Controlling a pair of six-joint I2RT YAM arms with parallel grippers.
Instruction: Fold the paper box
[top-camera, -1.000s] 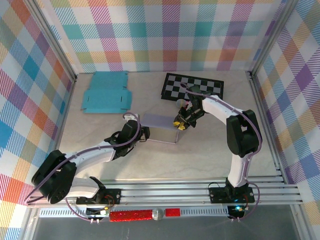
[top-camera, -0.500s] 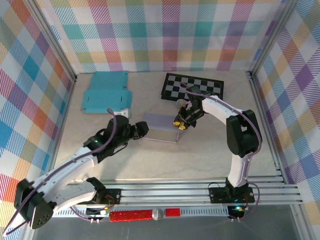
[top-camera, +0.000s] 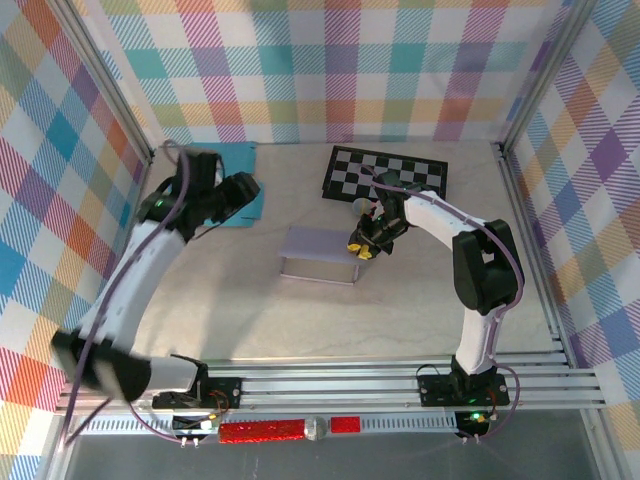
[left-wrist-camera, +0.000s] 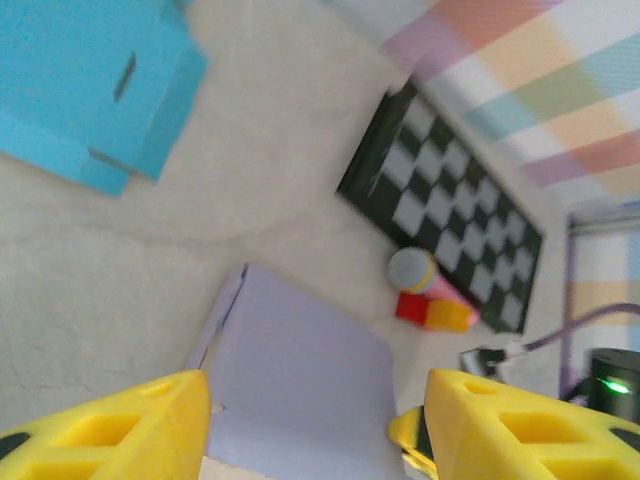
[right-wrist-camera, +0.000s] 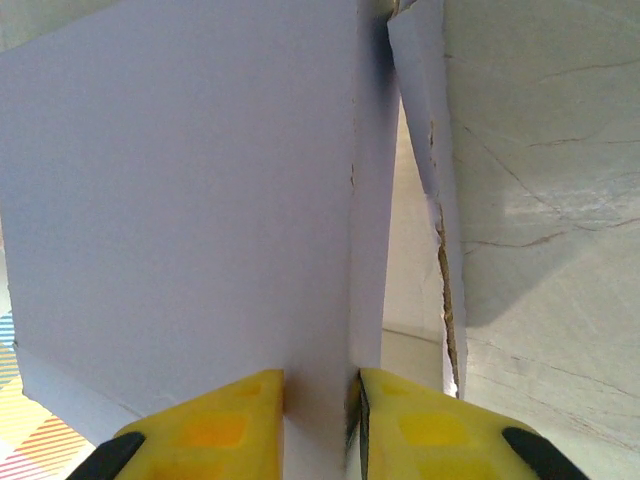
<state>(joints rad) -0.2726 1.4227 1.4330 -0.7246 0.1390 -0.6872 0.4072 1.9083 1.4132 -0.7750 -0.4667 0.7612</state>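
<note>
"Where is the purple paper box (top-camera: 318, 243)?"

"It lies in the middle of the table (top-camera: 400, 300), near the checkered mat (top-camera: 395, 172)."

"What is your right gripper (right-wrist-camera: 320, 388) doing?"

"It pinches a thin wall at the box's right edge. My fingers (right-wrist-camera: 210, 430) are close together with the paper between them."

"And your left gripper (left-wrist-camera: 315, 392)?"

"It hangs over the blue paper (left-wrist-camera: 90, 70) at the far left. Its yellow fingers (left-wrist-camera: 130, 430) stand wide apart and hold nothing."
</note>
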